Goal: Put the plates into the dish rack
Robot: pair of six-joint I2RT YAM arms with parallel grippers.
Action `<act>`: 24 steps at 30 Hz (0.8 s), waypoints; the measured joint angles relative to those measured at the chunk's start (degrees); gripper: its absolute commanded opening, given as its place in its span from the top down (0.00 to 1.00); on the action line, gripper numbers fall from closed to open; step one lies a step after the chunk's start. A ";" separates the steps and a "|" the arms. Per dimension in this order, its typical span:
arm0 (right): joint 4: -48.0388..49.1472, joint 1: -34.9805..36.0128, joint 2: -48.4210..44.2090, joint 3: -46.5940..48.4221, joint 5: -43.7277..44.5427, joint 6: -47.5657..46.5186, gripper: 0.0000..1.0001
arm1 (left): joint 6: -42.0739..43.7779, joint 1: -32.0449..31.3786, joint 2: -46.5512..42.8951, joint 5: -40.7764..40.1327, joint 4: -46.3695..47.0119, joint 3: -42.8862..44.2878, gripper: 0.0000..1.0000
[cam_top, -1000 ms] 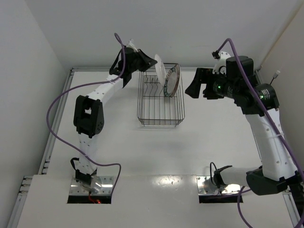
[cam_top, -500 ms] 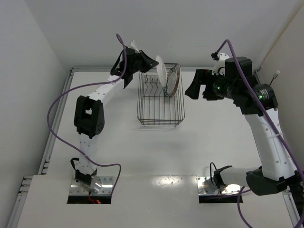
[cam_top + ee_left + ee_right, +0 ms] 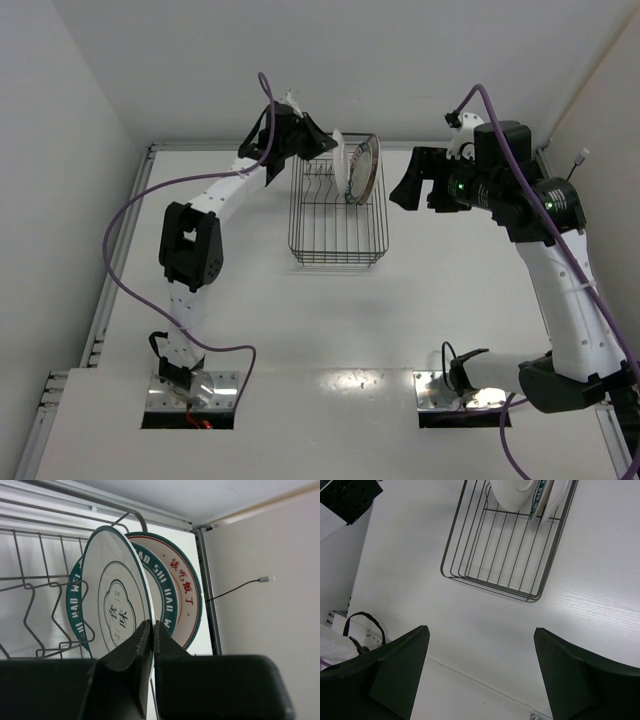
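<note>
My left gripper is shut on the rim of a white plate with thin dark rings. It holds the plate upright over the far end of the dark wire dish rack. In the left wrist view the jaws pinch this plate at its lower edge. Behind it stand a plate with a dark teal rim and a white plate with red characters, both upright in the rack. My right gripper is open and empty, held in the air right of the rack.
White walls close off the back and both sides of the table. A raised rail runs along the table's left edge. A thin cable hangs by the right wall. The rack's near half holds only wire prongs.
My left gripper has moved right and down with the ringed plate, bringing it close beside the two plates standing in the rack. The right arm has not moved.
</note>
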 measured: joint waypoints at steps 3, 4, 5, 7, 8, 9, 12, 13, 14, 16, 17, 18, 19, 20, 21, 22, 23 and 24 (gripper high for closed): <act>0.00 0.00 -0.04 0.00 0.00 0.00 0.17 | 2.21 -0.76 0.31 -0.11 -1.79 2.71 1.00; -0.04 0.00 -0.04 0.00 0.00 0.00 0.17 | 2.78 -1.07 0.35 -0.09 -2.16 3.63 1.00; -0.11 0.00 -0.04 0.00 0.02 0.00 0.17 | 3.15 -1.14 0.44 -0.07 -2.29 4.26 1.00; -0.15 0.00 -0.09 0.00 0.04 0.00 0.17 | 4.02 -1.36 0.66 -0.09 -2.27 5.27 0.99; -0.15 0.00 -0.13 -0.02 0.07 0.00 0.17 | 4.28 -1.53 0.74 0.00 -2.25 5.46 0.98; -0.15 0.00 -0.15 -0.02 0.17 0.00 0.17 | 4.79 -1.53 0.85 0.11 -2.27 5.53 0.98; -0.17 0.00 -0.46 -0.02 0.28 0.02 0.17 | 5.53 -1.53 1.33 0.33 -2.45 5.51 0.98; -0.15 0.00 -0.59 0.00 0.35 0.02 0.17 | 5.73 -1.53 1.51 0.37 -2.64 5.53 0.98; -0.17 0.00 -0.72 0.00 0.37 0.04 0.17 | 6.12 -1.53 1.68 0.46 -2.80 5.51 0.98; -0.17 0.00 -0.96 -0.02 0.42 0.04 0.17 | 6.78 -1.53 1.95 0.55 -3.30 5.51 0.88; -0.17 0.00 -1.07 -0.02 0.42 0.04 0.17 | 7.15 -1.53 2.05 0.55 -3.52 5.51 0.87; -0.17 0.00 -1.16 -0.02 0.44 0.04 0.17 | 7.26 -1.53 2.10 0.66 -3.63 5.53 0.87; -0.17 0.00 -1.25 -0.04 0.46 0.07 0.17 | 7.30 -1.53 2.12 0.72 -3.72 5.53 0.84; -0.17 0.00 -1.33 -0.04 0.52 0.07 0.17 | 7.50 -1.53 2.12 0.76 -3.69 5.51 0.82; -0.17 0.00 -1.46 -0.04 0.57 0.09 0.17 | 7.72 -1.53 2.12 0.81 -3.58 5.53 0.80; -0.17 0.00 -1.57 -0.04 0.61 0.09 0.17 | 7.91 -1.53 2.12 0.87 -3.52 5.55 0.73; -0.17 0.00 -1.75 -0.07 0.63 0.15 0.17 | 8.09 -1.53 2.12 0.94 -3.52 5.55 0.72; -0.13 0.00 -1.99 -0.26 0.63 0.26 0.17 | 8.28 -1.53 2.12 0.96 -3.54 5.55 0.72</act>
